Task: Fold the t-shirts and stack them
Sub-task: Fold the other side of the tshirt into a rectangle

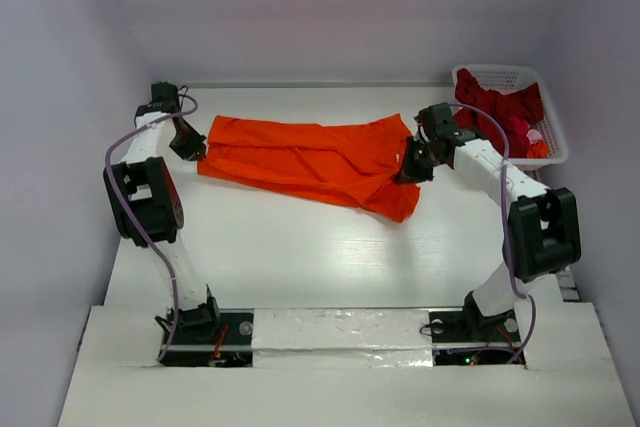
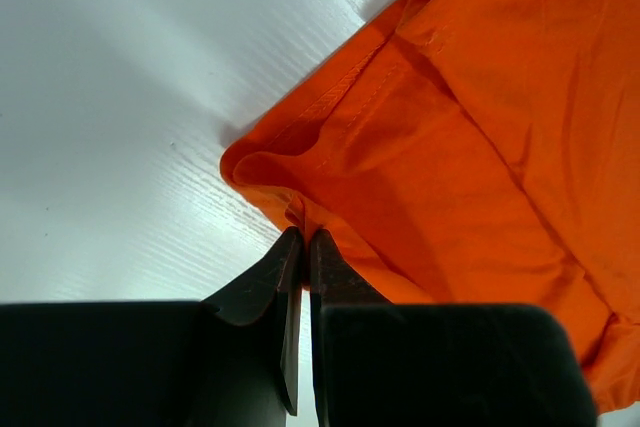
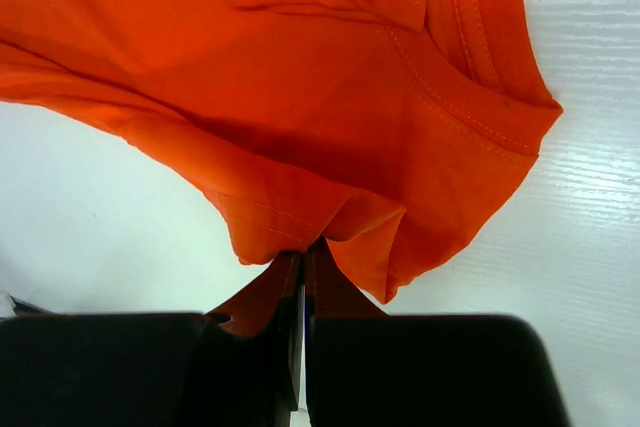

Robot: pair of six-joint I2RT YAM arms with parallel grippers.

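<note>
Seen from above, a bright orange t-shirt (image 1: 310, 162) lies stretched sideways across the far half of a white counter (image 1: 300, 257), rumpled into a long band. One robot arm reaches to each end of it.

The left pincer (image 1: 192, 147) is at the shirt's left end. Its wrist camera shows the two dark fingers pressed together on a bunched corner of stitched hem, with orange cloth fanning away from the tips. The right pincer (image 1: 410, 169) is at the right end. Its wrist camera shows it likewise clamped on a pinch of orange cloth, with the ribbed neckline just beyond. Both pincers are therefore gripping the orange t-shirt.

At the far right corner stands a white lattice basket (image 1: 490, 70). It holds a dark red t-shirt (image 1: 490, 102) and a pink t-shirt (image 1: 522, 130) in a heap, unfolded.

The task looks to be at an early stage: the first shirt is held at both ends, being spread or set up for a fold, and nothing is stacked yet. The cloth between the arms is wrinkled and doubled over on itself. The next move probably calls for both arms to act together, drawing the shirt taut and flat, then carrying one edge across without either grip slipping off the thin fabric.
</note>
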